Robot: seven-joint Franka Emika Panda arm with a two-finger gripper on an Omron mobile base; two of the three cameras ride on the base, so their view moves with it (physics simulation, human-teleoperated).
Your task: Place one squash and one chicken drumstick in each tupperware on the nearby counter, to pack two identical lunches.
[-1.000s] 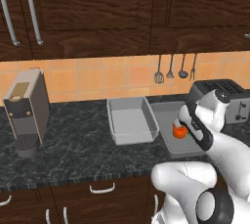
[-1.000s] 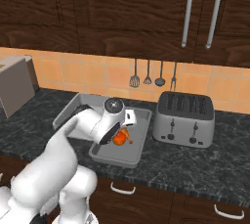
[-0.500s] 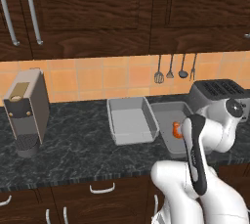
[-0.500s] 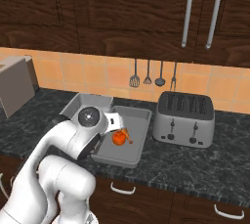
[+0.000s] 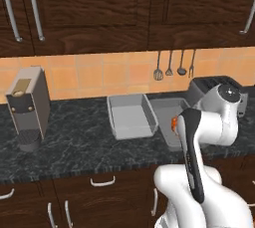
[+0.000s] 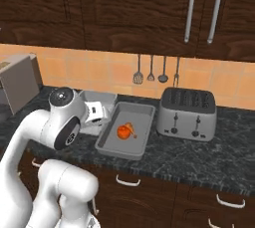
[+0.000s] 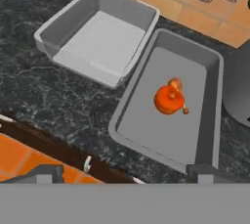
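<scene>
A: Where is the squash [image 7: 169, 100]?

B: On the floor of the right tray [image 7: 213, 120], near its middle and touching no wall. That tray sits on the table [image 7: 44, 96] just beside the toaster [image 6: 187, 115]. The left tray [image 7: 97, 37] is bare, and its rim nearly touches the right tray's.

A: And the fingers [image 7: 202, 170]?

B: Spread wide with nothing between them, above the table's front edge. The camera looks down into both trays.

A: How would a second squash handle?

B: Judging from this one, it is small, round and hard-skinned. It should be light and stiff enough for a firm pinch, but smooth, so it may roll or slip. I'd close across the widest part of the body, not on the little stem, which looks too thin to hold.

A: What's left?

B: The left tray needs a squash and a drumstick. A drumstick is probably softer and uneven, so grip its thick end and set it clear of the squash.
</scene>
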